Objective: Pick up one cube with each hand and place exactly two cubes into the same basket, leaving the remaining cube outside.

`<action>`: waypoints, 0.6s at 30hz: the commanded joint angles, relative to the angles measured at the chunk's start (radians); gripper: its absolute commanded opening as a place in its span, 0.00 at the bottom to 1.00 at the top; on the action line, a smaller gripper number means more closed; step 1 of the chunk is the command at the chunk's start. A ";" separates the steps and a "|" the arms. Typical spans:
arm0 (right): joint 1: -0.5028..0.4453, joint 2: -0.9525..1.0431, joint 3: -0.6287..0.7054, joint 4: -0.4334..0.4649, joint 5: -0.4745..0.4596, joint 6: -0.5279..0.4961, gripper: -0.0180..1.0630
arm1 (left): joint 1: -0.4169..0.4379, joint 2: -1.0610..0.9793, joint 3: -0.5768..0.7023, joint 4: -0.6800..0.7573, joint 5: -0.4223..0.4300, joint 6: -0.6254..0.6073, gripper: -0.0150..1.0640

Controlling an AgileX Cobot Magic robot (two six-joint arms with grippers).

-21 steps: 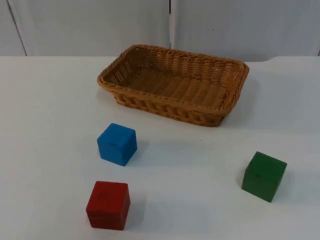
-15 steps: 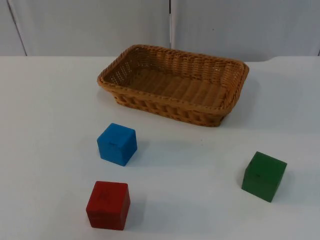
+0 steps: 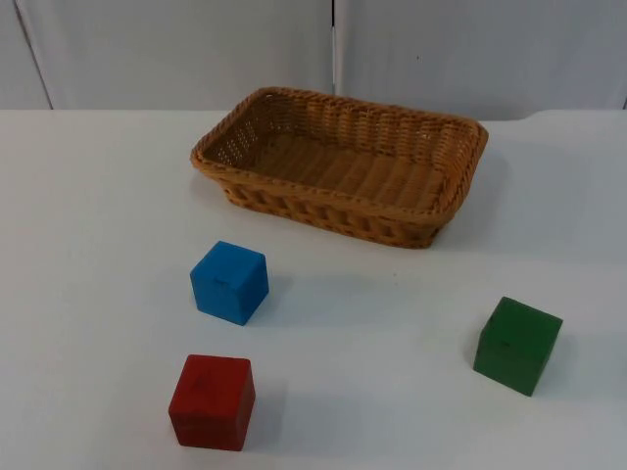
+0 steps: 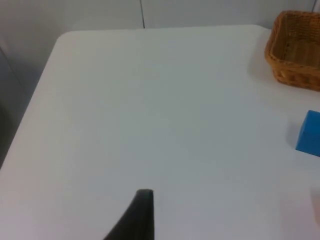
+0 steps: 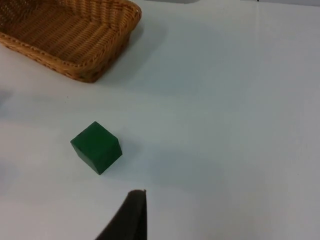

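A brown woven basket point(image 3: 338, 164) stands at the back middle of the white table, with nothing in it. In front of it to the left lies a blue cube point(image 3: 229, 282), and a red cube point(image 3: 212, 401) sits nearer the front edge. A green cube point(image 3: 517, 345) rests at the front right. My left gripper point(image 4: 142, 215) hangs over bare table well to the left of the blue cube point(image 4: 310, 132) and the basket point(image 4: 295, 50). My right gripper point(image 5: 131, 215) hovers a short way from the green cube point(image 5: 96, 147), apart from it, with the basket point(image 5: 70, 35) beyond.
The grey partition wall point(image 3: 196, 49) closes off the table behind the basket. The table's left edge point(image 4: 30, 105) and its rounded far corner lie ahead of the left gripper. Open white surface separates the cubes.
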 commanded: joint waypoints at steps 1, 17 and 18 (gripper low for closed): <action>-0.006 0.029 -0.014 0.000 -0.018 -0.004 0.99 | 0.003 0.011 -0.007 -0.021 -0.019 -0.004 0.99; -0.006 0.104 -0.020 -0.002 -0.039 -0.026 0.99 | 0.003 0.052 -0.007 -0.093 -0.042 -0.004 0.99; -0.006 0.104 -0.024 -0.002 -0.042 -0.026 0.99 | 0.003 0.064 -0.007 -0.104 -0.049 0.003 0.99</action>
